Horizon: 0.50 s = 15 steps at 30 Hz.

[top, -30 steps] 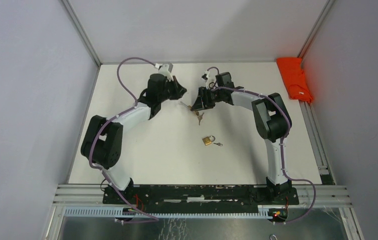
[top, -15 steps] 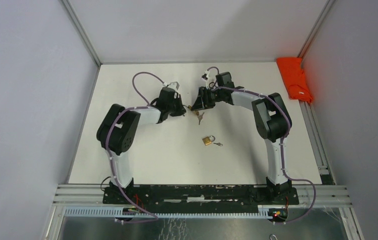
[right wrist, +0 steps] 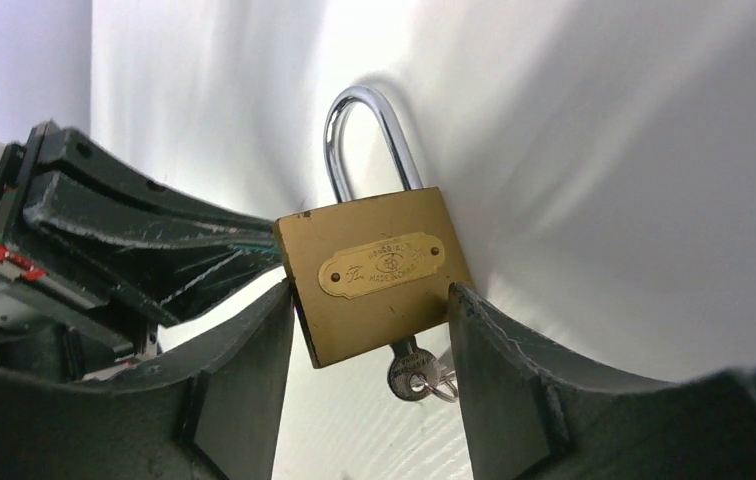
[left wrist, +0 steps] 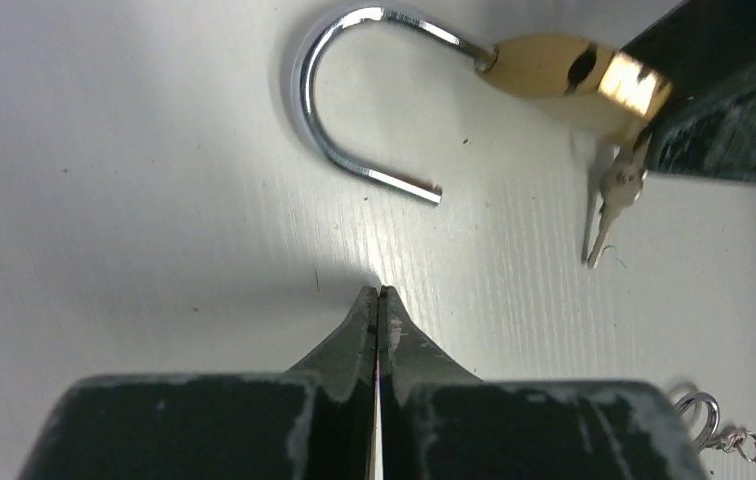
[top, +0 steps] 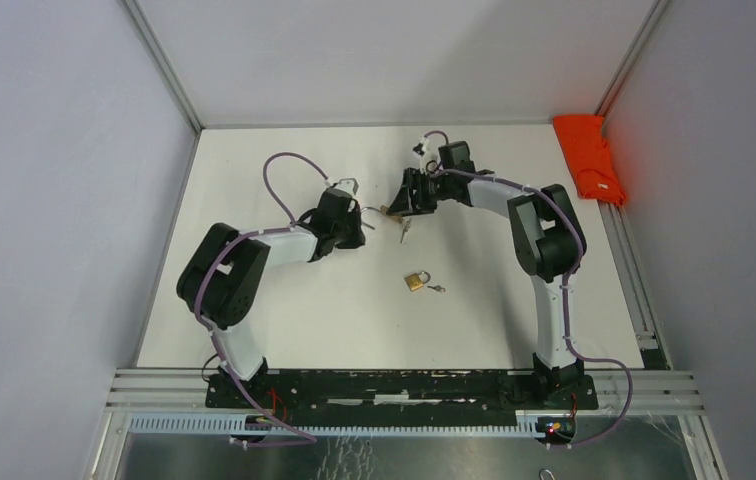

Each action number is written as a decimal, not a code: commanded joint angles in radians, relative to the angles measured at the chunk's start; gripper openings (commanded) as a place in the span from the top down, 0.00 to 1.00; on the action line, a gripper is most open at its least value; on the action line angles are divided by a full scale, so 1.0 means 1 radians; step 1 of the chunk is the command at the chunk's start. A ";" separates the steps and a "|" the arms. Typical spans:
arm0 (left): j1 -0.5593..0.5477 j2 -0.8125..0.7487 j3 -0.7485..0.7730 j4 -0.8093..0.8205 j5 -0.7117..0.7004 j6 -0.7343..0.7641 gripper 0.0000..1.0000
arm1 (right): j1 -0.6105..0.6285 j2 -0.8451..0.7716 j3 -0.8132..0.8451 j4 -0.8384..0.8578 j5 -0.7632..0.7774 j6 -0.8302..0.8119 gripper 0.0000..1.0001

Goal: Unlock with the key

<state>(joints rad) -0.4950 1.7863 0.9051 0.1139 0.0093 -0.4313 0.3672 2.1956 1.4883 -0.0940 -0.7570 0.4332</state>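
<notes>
The white table (top: 284, 300) carries everything, with an orange cloth (top: 590, 160) off at its far right edge. The left gripper (left wrist: 378, 305) lies low on the surface, fingers pressed together on nothing. The right gripper (right wrist: 372, 330) has its fingers spread wide with the brass padlock (right wrist: 374, 275) standing between them, the body touching both pads; whether it is truly clamped cannot be told. Its shackle (left wrist: 354, 100) is swung open and a key (right wrist: 416, 378) sits in the keyhole. A second padlock (top: 416, 281) lies near the table's middle. The padlock looks dense, rigid and slick, so the flat sides of its body are judged the best hold.
</notes>
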 commanded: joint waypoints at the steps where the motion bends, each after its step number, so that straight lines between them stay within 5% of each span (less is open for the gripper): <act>1: 0.001 0.044 0.030 0.015 0.005 0.044 0.98 | -0.038 0.042 0.088 -0.078 0.167 -0.045 0.38; 5: 0.002 0.063 0.031 0.024 0.034 0.044 0.98 | -0.061 0.062 0.082 -0.019 0.091 0.040 0.49; 15: 0.002 0.008 0.067 0.004 0.086 0.046 0.98 | -0.110 0.115 0.022 0.149 -0.006 0.248 0.46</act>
<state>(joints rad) -0.4942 1.8225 0.9360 0.1417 0.0650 -0.4244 0.2623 2.2860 1.5490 -0.0113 -0.7555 0.5964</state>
